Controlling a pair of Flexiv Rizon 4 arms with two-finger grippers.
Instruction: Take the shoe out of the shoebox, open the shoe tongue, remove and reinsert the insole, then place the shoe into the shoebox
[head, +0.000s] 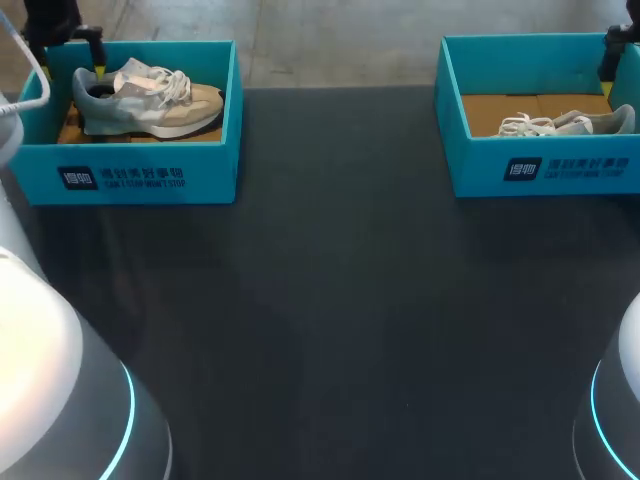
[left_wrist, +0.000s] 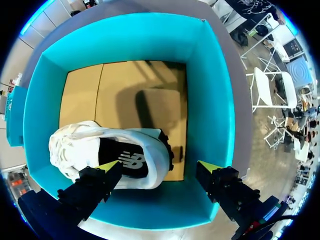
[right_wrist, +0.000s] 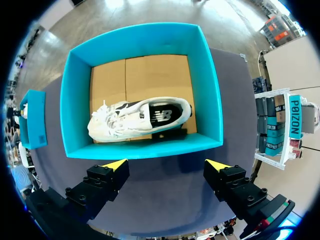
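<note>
- Two arm bases fill the lower corners of the head view, the left arm (head: 55, 390) and the right arm (head: 615, 400), and the dark table (head: 330, 320) stretches away between them.
- Further up the frame come the containers. The left shoebox (head: 150, 175) sits at the upper left and the right shoebox (head: 560, 165) at the upper right, well apart.
- Inside the left shoebox a grey-and-tan sneaker (head: 150, 100) stands on its sole, heel toward the frame's left edge. The right shoebox holds a white sneaker (head: 560, 124) lying low by the near wall.
- The left gripper (left_wrist: 159, 167) hangs over its box with the jaws spread wide, holding nothing. One yellow tip is over the sneaker's heel opening and the other is above the box wall.
- The right gripper (right_wrist: 166, 165) is likewise spread and empty. It is poised over the table just short of its box, with the white sneaker ahead of its fingers.
- My read is that this is the first step, taking a shoe out, and neither shoe has been lifted yet.
- The left gripper looks best placed for the next move. It needs both fingers inside the walls, then a drop to straddle the heel collar, then a squeeze. The wall-side finger could catch the cardboard.
</note>
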